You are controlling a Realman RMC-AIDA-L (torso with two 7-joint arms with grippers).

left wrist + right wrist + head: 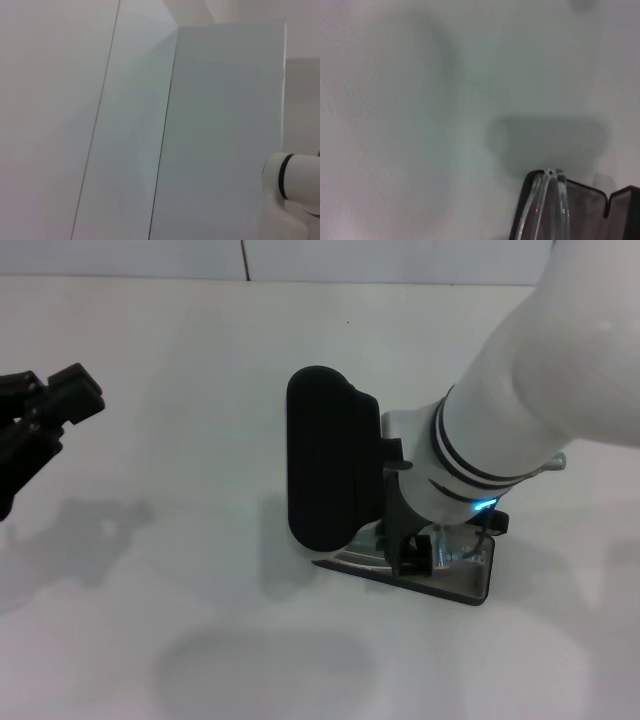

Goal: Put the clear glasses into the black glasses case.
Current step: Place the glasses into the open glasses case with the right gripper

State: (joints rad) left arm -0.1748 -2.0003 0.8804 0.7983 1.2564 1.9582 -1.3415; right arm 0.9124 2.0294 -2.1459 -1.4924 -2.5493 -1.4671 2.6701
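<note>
Head view, case: the case (340, 465) stands open near the centre of the white table (180, 390). Its lid is raised upright, the matte black outside of it faces 9 o'clock. The tray part lies flat toward 4 o'clock from the lid, with a grey lining.
Head view, glasses: the glasses (462, 552) show only as a clear shine over the tray, at about 5 o'clock from the lid. They are over the tray, under the right arm, and I cannot tell if they are held.
Head view, right gripper: the right gripper (418, 548) is low over the tray, just beside the lid. The white arm comes in from 2 o'clock and covers most of it. I cannot tell how wide its fingers are, or if they grip the glasses.
Head view, left gripper: the left gripper (45, 410) is at 9 o'clock, well apart from the case. Its black fingers are nearly closed and they hold nothing.
Left wrist view: only white panels with dark seams, and a part of a white arm with a black ring at 4 o'clock.
Right wrist view, case: the dark rim of the case (522, 200) is at 5 o'clock, with the grey lining inside.
Right wrist view, glasses: the clear glasses (551, 205) show in front of this rim, but I cannot tell if the right gripper holds them.
</note>
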